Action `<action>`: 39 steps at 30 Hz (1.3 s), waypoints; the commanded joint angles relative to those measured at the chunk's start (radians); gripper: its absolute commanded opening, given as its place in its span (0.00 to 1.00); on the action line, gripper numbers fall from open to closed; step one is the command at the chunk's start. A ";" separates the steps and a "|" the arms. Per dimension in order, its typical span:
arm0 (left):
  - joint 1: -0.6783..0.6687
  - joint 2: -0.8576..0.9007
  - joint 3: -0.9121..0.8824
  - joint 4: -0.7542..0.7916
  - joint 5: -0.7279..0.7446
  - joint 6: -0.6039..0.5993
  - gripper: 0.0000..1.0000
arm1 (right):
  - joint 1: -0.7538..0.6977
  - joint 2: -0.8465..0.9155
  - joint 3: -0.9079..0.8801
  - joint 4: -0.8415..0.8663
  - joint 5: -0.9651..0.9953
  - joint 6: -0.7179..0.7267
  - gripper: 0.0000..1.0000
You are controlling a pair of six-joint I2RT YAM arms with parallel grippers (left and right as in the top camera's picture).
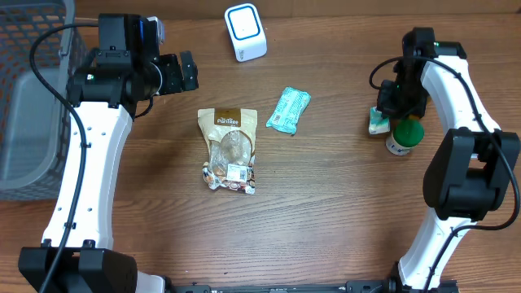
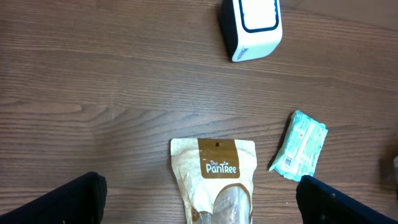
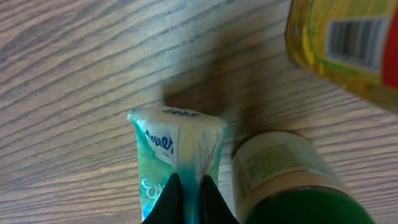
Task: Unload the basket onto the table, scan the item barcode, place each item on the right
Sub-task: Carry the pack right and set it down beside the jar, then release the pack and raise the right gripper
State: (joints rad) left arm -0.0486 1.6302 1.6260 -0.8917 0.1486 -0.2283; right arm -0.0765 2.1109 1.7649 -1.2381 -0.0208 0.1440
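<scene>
Teal-and-white packet (image 3: 177, 149) is pinched in the right end effector (image 3: 189, 186), and the black fingers (image 3: 168, 202) are clamped tight on its near edge. From the wrist camera, printed lettering shows on the packet's folded end. Whether the packet is resting on the worktop (image 3: 74, 74) or just clear of it, I can't tell. From overhead it sits at the far right of the worktop, right under the right arm's wrist.

Just beside the packet stands a green-lidded jar (image 3: 292, 180), so close the two look to be touching. Above the jar in the wrist view is a yellow container (image 3: 348, 43) with its barcode facing the camera.

Across the worktop, the left end effector (image 1: 181, 73) is spread as wide as it goes and holds nothing. Its two dark fingers (image 2: 62, 202) frame the bottom corners of its wrist view. Between them lies a brown PanTree pouch (image 2: 213, 177), flat and label up. A second teal packet (image 2: 300, 144) lies loose just to its right. The white scanner (image 1: 246, 31) with its blue-ringed face stands at the far edge, well apart from the gripped packet. A grey wire basket (image 1: 24, 98) fills the left side.
</scene>
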 commanded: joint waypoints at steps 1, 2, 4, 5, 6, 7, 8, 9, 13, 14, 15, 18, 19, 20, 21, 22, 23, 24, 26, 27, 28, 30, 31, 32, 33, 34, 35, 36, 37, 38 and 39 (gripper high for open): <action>-0.004 0.000 0.012 0.002 -0.002 0.023 1.00 | 0.002 -0.007 -0.022 0.029 -0.056 0.011 0.05; -0.004 0.000 0.013 0.002 -0.002 0.023 1.00 | 0.004 -0.007 -0.024 0.037 -0.058 0.012 0.07; -0.004 0.000 0.013 0.002 -0.002 0.023 0.99 | 0.010 -0.007 -0.025 0.045 -0.067 0.012 0.10; -0.004 0.000 0.012 0.002 -0.002 0.023 1.00 | 0.014 -0.007 -0.025 0.048 -0.069 0.012 0.13; -0.004 0.000 0.013 0.002 -0.002 0.023 1.00 | 0.016 -0.007 -0.025 0.050 -0.068 0.012 0.19; -0.004 0.000 0.013 0.002 -0.002 0.023 1.00 | 0.018 -0.007 -0.025 0.051 -0.068 0.012 0.31; -0.004 0.000 0.013 0.002 -0.002 0.023 0.99 | 0.019 -0.007 -0.025 0.052 -0.068 0.012 0.36; -0.004 0.000 0.013 0.002 -0.002 0.023 1.00 | 0.020 -0.007 -0.025 0.053 -0.068 0.012 0.39; -0.004 0.000 0.013 0.002 -0.002 0.023 0.99 | 0.020 -0.007 -0.025 0.059 -0.068 0.012 0.85; -0.004 0.000 0.013 0.002 -0.002 0.023 1.00 | 0.020 -0.007 -0.025 0.061 -0.068 0.012 0.93; -0.004 0.000 0.013 0.002 -0.002 0.023 1.00 | 0.020 -0.007 -0.024 0.063 -0.068 0.013 1.00; -0.004 0.000 0.013 0.002 -0.002 0.023 1.00 | 0.020 -0.014 0.001 0.056 -0.068 0.013 1.00; -0.004 0.000 0.013 0.002 -0.002 0.023 1.00 | 0.021 -0.020 0.014 0.050 -0.068 0.013 1.00; -0.004 0.000 0.013 0.002 -0.002 0.023 1.00 | 0.024 -0.030 0.031 0.037 -0.068 0.013 1.00; -0.004 0.000 0.013 0.002 -0.002 0.023 1.00 | 0.028 -0.040 0.044 0.027 -0.068 0.013 1.00; -0.004 0.000 0.012 0.002 -0.002 0.023 1.00 | 0.034 -0.055 0.060 0.015 -0.068 0.013 1.00; -0.004 0.000 0.013 0.002 -0.002 0.023 1.00 | 0.040 -0.069 0.071 0.007 -0.068 0.013 1.00; -0.004 0.000 0.013 0.002 -0.002 0.023 1.00 | 0.050 -0.087 0.080 0.002 -0.068 0.013 1.00; -0.004 0.000 0.013 0.002 -0.002 0.023 1.00 | 0.073 -0.131 0.085 -0.001 -0.069 0.013 1.00; -0.004 0.000 0.012 0.002 -0.002 0.023 1.00 | 0.083 -0.148 0.085 -0.002 -0.069 0.013 1.00; -0.004 0.000 0.013 0.002 -0.002 0.023 1.00 | 0.094 -0.164 0.085 -0.002 -0.072 0.013 1.00; -0.004 0.000 0.013 0.002 -0.002 0.023 0.99 | 0.120 -0.190 0.085 -0.006 -0.084 0.013 1.00; -0.004 0.000 0.013 0.002 -0.002 0.023 0.99 | 0.136 -0.200 0.085 -0.009 -0.095 0.013 1.00; -0.004 0.000 0.013 0.002 -0.002 0.023 1.00 | 0.148 -0.203 0.085 -0.008 -0.098 0.013 1.00; -0.004 0.000 0.013 0.002 -0.002 0.023 0.99 | 0.169 -0.203 0.085 -0.009 -0.097 0.013 1.00; -0.004 0.000 0.013 0.002 -0.002 0.023 0.99 | 0.180 -0.203 0.084 -0.008 -0.097 0.013 1.00; -0.004 0.000 0.013 0.002 -0.002 0.023 1.00 | 0.188 -0.203 0.083 -0.008 -0.097 0.013 1.00; -0.004 0.000 0.013 0.002 -0.002 0.023 1.00 | 0.195 -0.203 0.082 -0.008 -0.097 0.013 1.00; -0.004 0.000 0.013 0.002 -0.002 0.023 0.99 | 0.199 -0.203 0.082 -0.008 -0.097 0.013 1.00; -0.004 0.000 0.013 0.002 -0.002 0.023 1.00 | 0.200 -0.203 0.082 -0.008 -0.097 0.013 1.00; -0.004 0.000 0.013 0.002 -0.002 0.023 0.99 | 0.201 -0.203 0.082 -0.007 -0.097 0.013 1.00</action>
State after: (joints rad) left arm -0.0486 1.6302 1.6260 -0.8917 0.1486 -0.2283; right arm 0.1238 1.9160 1.8328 -1.2488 -0.1139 0.1562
